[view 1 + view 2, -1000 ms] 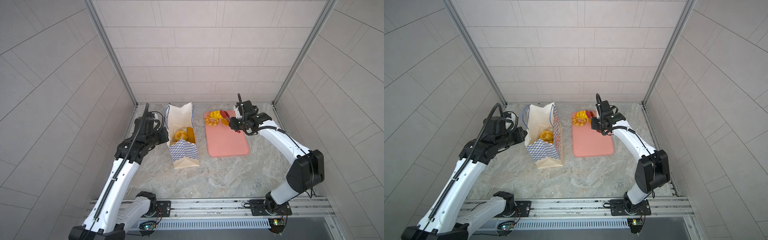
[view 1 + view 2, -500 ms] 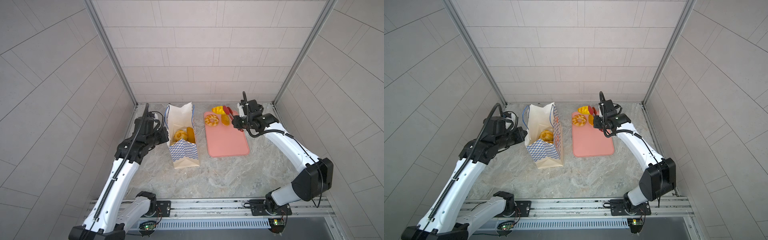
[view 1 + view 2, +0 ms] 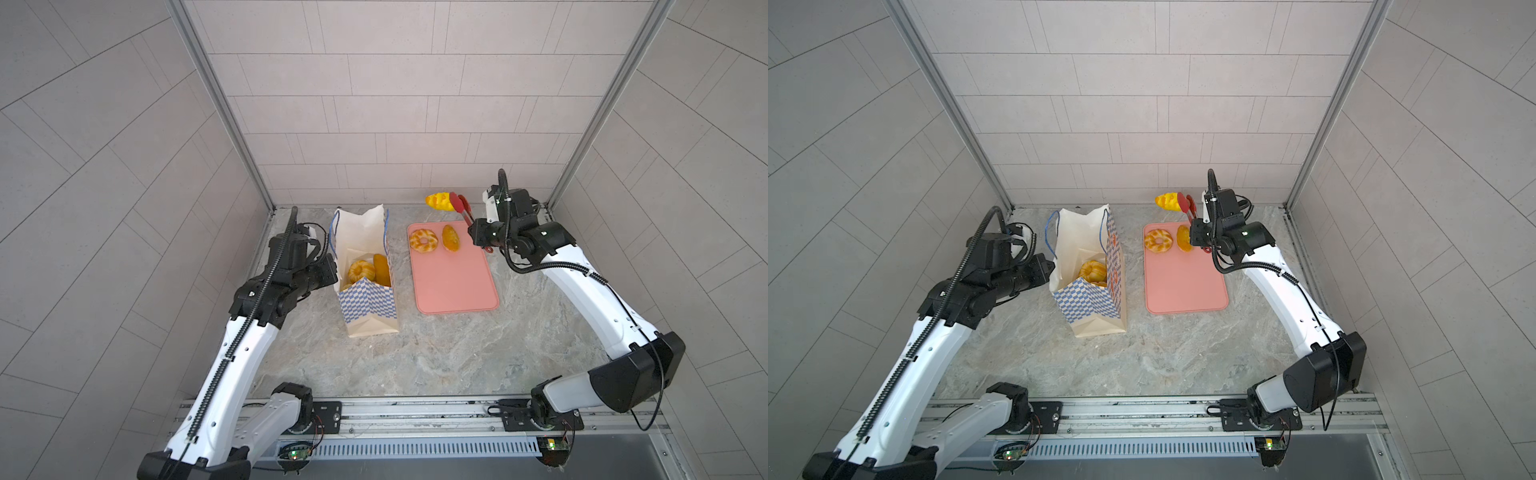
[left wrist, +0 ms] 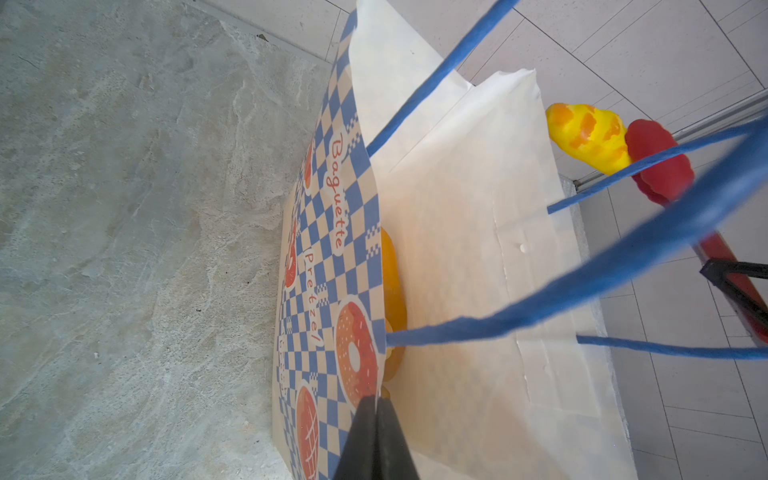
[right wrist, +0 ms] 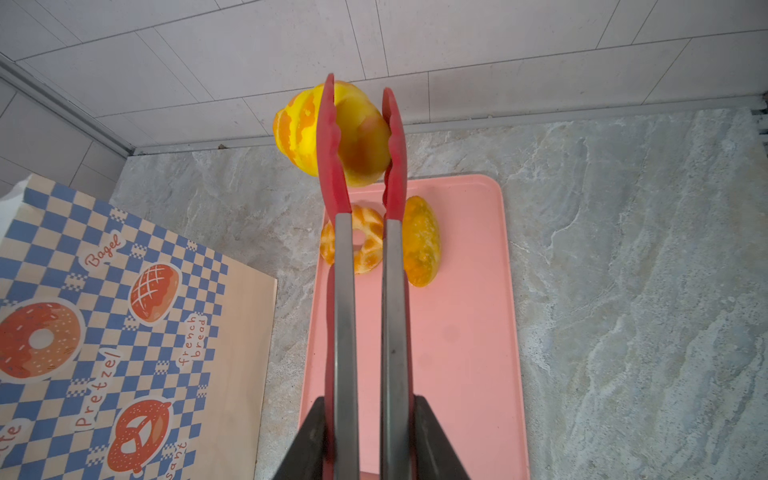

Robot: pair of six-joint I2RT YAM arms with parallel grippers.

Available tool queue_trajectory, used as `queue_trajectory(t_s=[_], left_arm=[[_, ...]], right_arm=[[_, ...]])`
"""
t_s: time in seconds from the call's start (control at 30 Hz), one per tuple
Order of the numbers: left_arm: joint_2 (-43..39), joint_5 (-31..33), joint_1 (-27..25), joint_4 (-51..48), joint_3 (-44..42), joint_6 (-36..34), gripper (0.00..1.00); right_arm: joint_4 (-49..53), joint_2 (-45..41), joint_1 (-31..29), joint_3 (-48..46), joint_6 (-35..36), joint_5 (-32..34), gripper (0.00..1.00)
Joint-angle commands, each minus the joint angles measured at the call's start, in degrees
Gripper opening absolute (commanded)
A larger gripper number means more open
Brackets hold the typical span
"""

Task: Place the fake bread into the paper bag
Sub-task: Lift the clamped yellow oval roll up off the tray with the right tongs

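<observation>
**Progress.** The task is part-way done. In both top views the tall cream paper bag with blue-white checks and blue cord handles (image 3: 365, 299) (image 3: 1092, 299) stands upright on the grey marbled worktop (image 3: 415, 357) with its mouth open. It holds at least two pieces of fake bread, a round glossy orange ribbed roll (image 3: 360, 270) and an oblong orange bun (image 3: 381, 270) beside it. I cannot see what lies deeper.

By my reckoning three pieces are left. Two lie just beside each other at the far end of the flat pink tray (image 3: 457, 286): a yellow-orange ring doughnut (image 3: 423, 240) (image 5: 365, 245) and an oval yellow-orange bun (image 3: 451, 238) (image 5: 422, 245). The third, a yellow roll with orange stripes (image 3: 437, 200) (image 5: 299, 129), hangs in the air over the tray's far end, well apart from the bag.

**Tools.** My right tool (image 5: 368, 419) is pressed together on the two steel arms of the red-tipped tongs (image 5: 347, 311). The red tips clamp the striped roll from both sides, and one end of it juts out towards the bag.

My left tool (image 4: 376, 405) is pinched shut on the top rim of the bag's checkered wall, with thin paper between its fingers. I judge that this grip holds the mouth open. The striped roll has yet to cross to that mouth.
</observation>
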State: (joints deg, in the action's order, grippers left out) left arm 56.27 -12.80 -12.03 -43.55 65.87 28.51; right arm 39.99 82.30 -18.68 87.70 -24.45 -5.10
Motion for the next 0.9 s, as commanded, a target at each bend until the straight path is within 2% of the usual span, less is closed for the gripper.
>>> queue_trajectory(t_s=[0.0,0.87], left_arm=[[-0.3,0.2,-0.1,-0.9,0.8,-0.5,0.07],[-0.2,0.3,0.0,-0.7,0.6,-0.5,0.07]], right_arm=[[-0.7,-2.5,0.2,2.6,0.2,0.9,0.31],[0.8,-5.0,0.2,14.4,0.3,0.3,0.32]])
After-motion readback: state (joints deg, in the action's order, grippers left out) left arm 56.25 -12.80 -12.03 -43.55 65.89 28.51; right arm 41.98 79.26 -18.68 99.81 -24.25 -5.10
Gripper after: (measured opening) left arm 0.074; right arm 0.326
